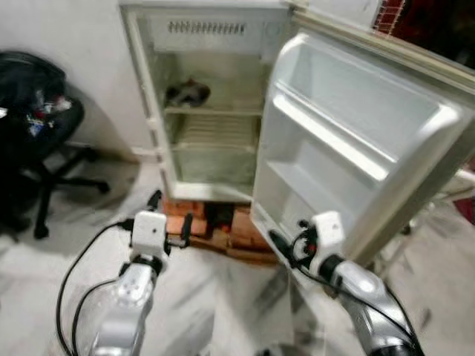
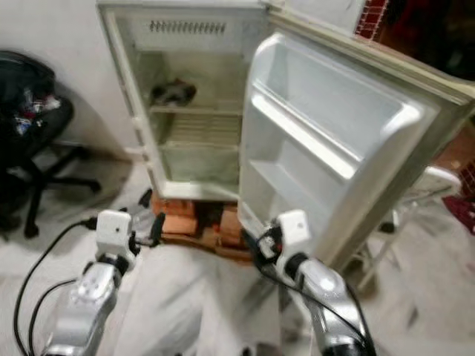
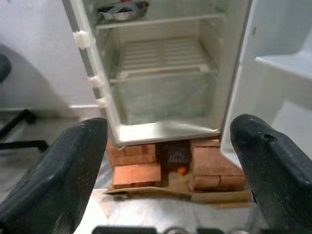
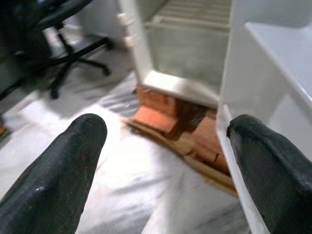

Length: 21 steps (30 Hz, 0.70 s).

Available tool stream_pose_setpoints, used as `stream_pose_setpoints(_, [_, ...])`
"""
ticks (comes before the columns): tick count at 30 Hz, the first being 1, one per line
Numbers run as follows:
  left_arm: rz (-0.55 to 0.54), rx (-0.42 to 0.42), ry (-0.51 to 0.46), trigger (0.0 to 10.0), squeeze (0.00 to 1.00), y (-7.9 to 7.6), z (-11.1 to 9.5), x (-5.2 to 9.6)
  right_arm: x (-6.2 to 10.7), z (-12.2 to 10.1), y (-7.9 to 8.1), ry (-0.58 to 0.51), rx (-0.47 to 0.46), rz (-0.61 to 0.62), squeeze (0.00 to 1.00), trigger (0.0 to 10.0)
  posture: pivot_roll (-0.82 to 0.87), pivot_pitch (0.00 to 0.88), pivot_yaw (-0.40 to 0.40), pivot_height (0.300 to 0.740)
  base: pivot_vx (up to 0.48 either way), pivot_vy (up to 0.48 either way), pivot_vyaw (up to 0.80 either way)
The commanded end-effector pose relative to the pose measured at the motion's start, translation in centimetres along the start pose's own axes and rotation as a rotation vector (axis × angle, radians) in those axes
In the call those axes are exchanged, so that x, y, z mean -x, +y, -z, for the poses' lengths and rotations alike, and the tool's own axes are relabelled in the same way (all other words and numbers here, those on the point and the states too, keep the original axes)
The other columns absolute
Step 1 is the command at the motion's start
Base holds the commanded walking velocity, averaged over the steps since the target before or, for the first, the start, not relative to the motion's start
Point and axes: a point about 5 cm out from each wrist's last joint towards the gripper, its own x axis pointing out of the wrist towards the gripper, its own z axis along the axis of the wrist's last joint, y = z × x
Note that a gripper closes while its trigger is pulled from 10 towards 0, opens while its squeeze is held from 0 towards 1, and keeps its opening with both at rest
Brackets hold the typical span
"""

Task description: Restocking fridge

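A white fridge (image 1: 148, 96) stands open in front of me, raised on red bricks (image 1: 223, 226). Its door (image 1: 356, 141) is swung out to my right, and the door shelves are bare. A dark packet (image 1: 187, 93) lies on the upper shelf and is also in the left wrist view (image 3: 121, 9). Below it are a bare wire shelf (image 3: 163, 56) and a clear drawer (image 3: 163, 97). My left gripper (image 1: 171, 215) is open and holds nothing, low before the fridge's left edge. My right gripper (image 1: 289, 237) is open too, just below the door's lower corner. Both are apart from the fridge.
A black office chair (image 1: 37, 126) piled with dark things stands to the left by the wall. White furniture legs (image 1: 453, 193) show behind the door on the right. The floor is pale marble, and black cables loop beside my left arm (image 1: 74, 297).
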Motion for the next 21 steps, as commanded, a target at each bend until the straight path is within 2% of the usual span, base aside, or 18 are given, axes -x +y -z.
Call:
stream_pose_setpoints(1, [0.008,-0.007,-0.025,10.0,0.0,-0.3,-0.6,-0.2,0.5,0.3,-0.8,0.048,0.021,-0.022,0.0,10.0,-0.07,0.0,0.056,0.74,0.0,-0.48,0.0])
stream_pose_setpoints(4, [0.01,-0.007,-0.023,10.0,0.0,-0.3,-0.6,-0.1,0.8,0.6,-1.1,0.081,0.041,-0.048,0.0,10.0,-0.07,0.0,0.056,0.74,0.0,-0.48,0.0])
stream_pose_setpoints(5, [0.009,-0.007,-0.02,10.0,0.0,-0.2,-0.6,-0.1,1.0,0.7,-1.5,0.094,0.075,-0.038,0.0,10.0,-0.07,0.0,0.056,0.74,0.0,-0.48,0.0])
stream_pose_setpoints(10, [0.013,-0.006,-0.017,10.0,0.0,-0.3,-0.5,-0.1,1.2,0.6,-2.7,0.105,0.101,-0.006,0.0,10.0,-0.07,0.0,0.056,0.74,0.0,-0.45,0.0])
stream_pose_setpoints(14, [0.013,-0.009,-0.015,10.0,0.0,-0.2,-0.4,0.1,1.3,0.2,-3.8,0.096,0.137,0.035,0.0,10.0,-0.07,0.0,0.054,0.74,0.0,0.0,0.0])
stream_pose_setpoints(18, [-0.008,-0.008,0.0,10.0,0.0,0.0,-0.1,0.5,1.2,-0.6,-4.5,0.052,0.122,0.059,0.0,10.0,-0.06,0.0,0.059,0.74,0.0,0.0,0.0])
stream_pose_setpoints(21, [-0.075,0.019,0.017,10.0,0.0,0.8,0.5,1.4,1.3,-1.0,-5.2,0.041,0.148,0.088,0.0,10.0,-0.05,0.0,0.059,0.74,0.0,0.0,0.0])
